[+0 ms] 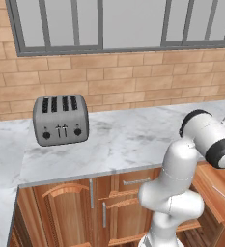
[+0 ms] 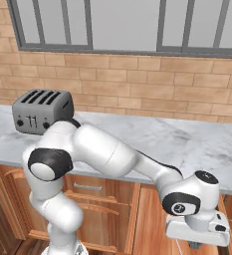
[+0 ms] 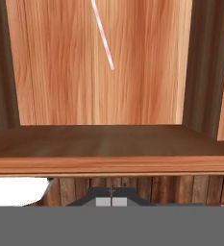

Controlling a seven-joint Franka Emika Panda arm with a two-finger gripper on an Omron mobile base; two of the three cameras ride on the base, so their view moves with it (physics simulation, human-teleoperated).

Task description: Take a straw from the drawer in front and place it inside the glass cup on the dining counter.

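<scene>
The drawer (image 3: 60, 86) stands pulled open, and the hand view looks down onto its light wooden floor between dark side walls. The straw (image 3: 103, 36), thin and pale pink, lies on that floor and runs off the top edge of the view. My gripper (image 3: 111, 202) hangs above the drawer's near wall (image 3: 108, 144), shut with nothing between its tips, well short of the straw. In the right base view the hand reaches low at the lower right, with the gripper (image 2: 194, 245) over the open drawer (image 2: 152, 224). The glass cup and the dining counter are out of view.
A steel toaster (image 1: 61, 119) (image 2: 42, 112) stands on the long marble worktop (image 1: 133, 140) against the brick wall, under a window. Below it are closed cabinet doors (image 1: 65, 212) and a closed small drawer with a silver bar handle (image 1: 135, 181).
</scene>
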